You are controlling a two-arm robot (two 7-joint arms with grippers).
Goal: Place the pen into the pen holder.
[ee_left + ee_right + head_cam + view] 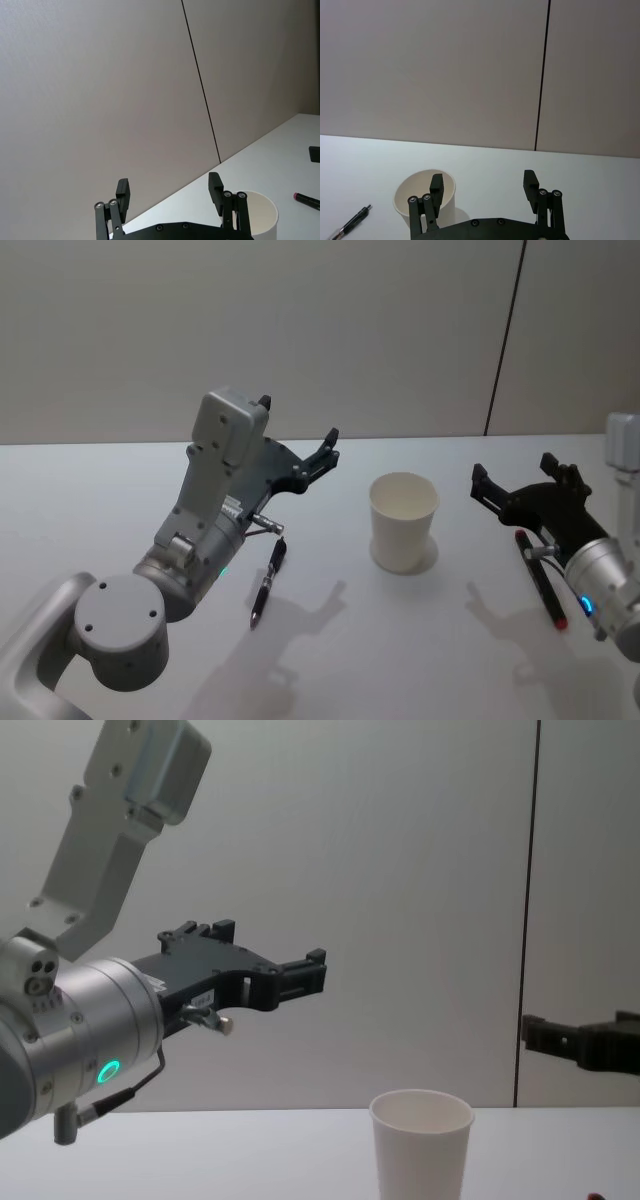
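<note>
The white paper-cup pen holder (pixel 403 522) stands upright in the middle of the table, also seen in the chest view (pixel 420 1145). A black pen with a silver band (pixel 268 583) lies flat to its left. A second, red-tipped pen (pixel 540 580) lies to its right. My left gripper (pixel 298 418) hangs open and empty in the air, above and behind the left pen. My right gripper (pixel 512 466) is open and empty too, raised over the top end of the right pen. The left wrist view shows its fingers (pixel 215 186) spread, with the pen holder (pixel 262 215) beyond.
The white table (pixel 100 500) runs back to a pale wall with a dark vertical seam (pixel 505 340). The right wrist view looks past its own gripper (pixel 483 182) at the pen holder (pixel 415 187) and the left pen (pixel 351 222).
</note>
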